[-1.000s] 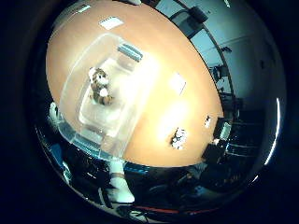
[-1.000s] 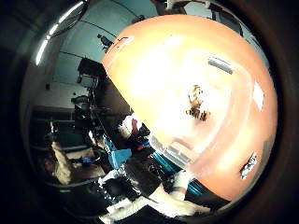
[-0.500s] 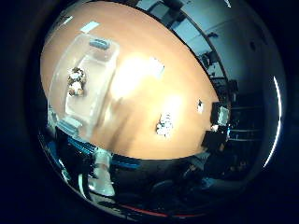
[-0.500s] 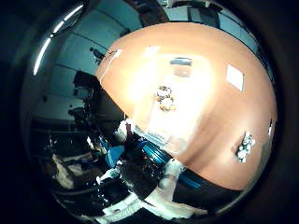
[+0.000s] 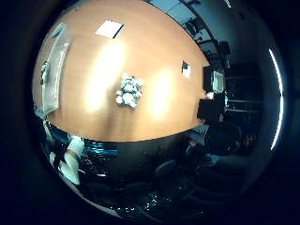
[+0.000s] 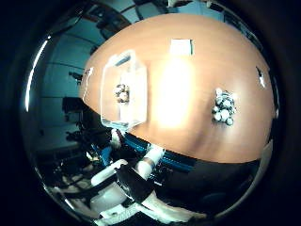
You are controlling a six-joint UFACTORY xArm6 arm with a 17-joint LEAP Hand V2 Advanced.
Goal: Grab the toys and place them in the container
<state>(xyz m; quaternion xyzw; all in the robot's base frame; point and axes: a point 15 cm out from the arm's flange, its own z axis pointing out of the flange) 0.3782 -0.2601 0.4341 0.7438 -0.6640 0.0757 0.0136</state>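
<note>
A clear plastic container [image 6: 125, 89] stands on the wooden table [image 6: 179, 104] with a small brown and white toy [image 6: 121, 92] inside it. A grey and white plush toy [image 5: 128, 91] lies on the bare table away from the container; the thumb side palm view also shows it [image 6: 224, 105]. My right hand [image 6: 127, 184] is high above the table, with only white finger parts showing beyond the table's near edge. They look relaxed and hold nothing. In the little finger side palm view the container [image 5: 52, 66] sits at the table's end.
A white sheet of paper [image 5: 110, 28] lies on the table beyond the plush toy, and a small card [image 5: 186, 68] lies near the far edge. Chairs and dark office furniture [image 5: 216, 94] stand around the table.
The camera has swung away from above the container towards the plush toy on the table, which now sits near the middle of the little finger side view. The toys themselves have not moved.
</note>
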